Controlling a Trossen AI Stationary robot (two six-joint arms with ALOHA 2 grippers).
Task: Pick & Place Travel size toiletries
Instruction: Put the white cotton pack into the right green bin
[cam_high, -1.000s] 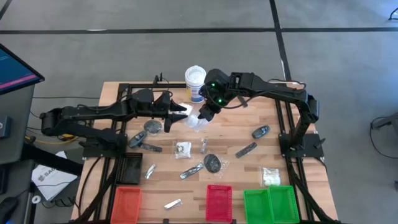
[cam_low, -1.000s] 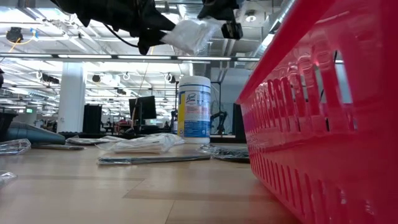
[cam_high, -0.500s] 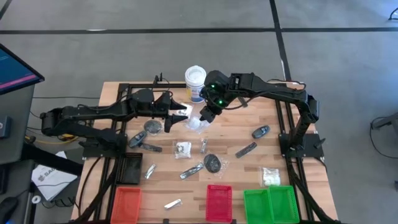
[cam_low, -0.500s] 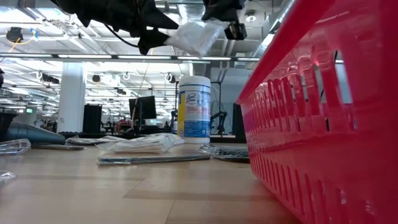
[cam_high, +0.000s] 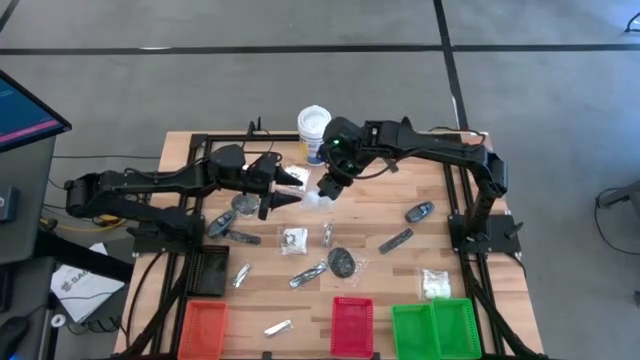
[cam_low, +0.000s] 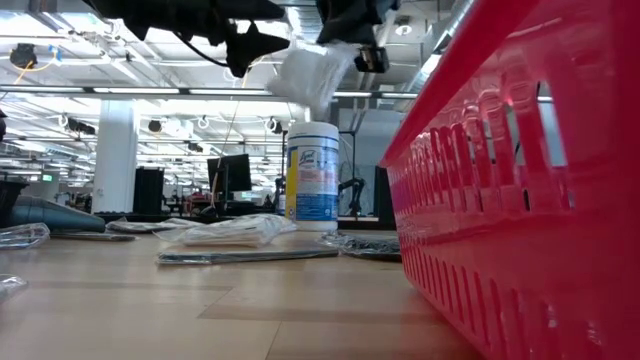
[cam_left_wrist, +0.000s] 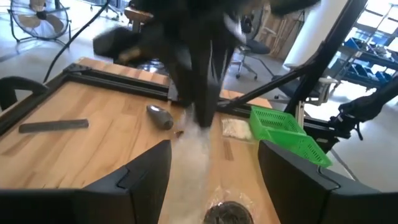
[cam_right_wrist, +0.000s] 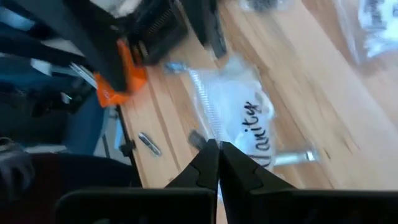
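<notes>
A clear packet (cam_high: 313, 203) with white contents, one of the travel size toiletries, hangs in the air over the table's far middle. It also shows in the low view (cam_low: 308, 75) and, printed with a word, in the right wrist view (cam_right_wrist: 239, 112). My right gripper (cam_high: 326, 188) is shut on it from above. My left gripper (cam_high: 282, 188) stands open just left of the packet, pointing at it and touching nothing; its two fingers frame the blurred packet (cam_left_wrist: 199, 140). More packets, black sticks and a dark disc (cam_high: 343, 262) lie flat on the wood. My right gripper pinches the packet by its upper edge (cam_right_wrist: 214, 138) between its two shut fingers. The fingers slant downward from the table's far right. The packet hangs below them, slack and clear of the table.
A white tub with a blue label (cam_high: 313, 128) stands right behind the grippers. An orange tray (cam_high: 203, 325), a red tray (cam_high: 351, 325) and two green trays (cam_high: 435, 325) line the near edge. The red tray's wall (cam_low: 520, 200) fills the right of the low view.
My left gripper has opened and let go of the packet, and has tipped a little. The packet, held stretched between both grippers a second ago, has swung down and now hangs from my right gripper alone.
</notes>
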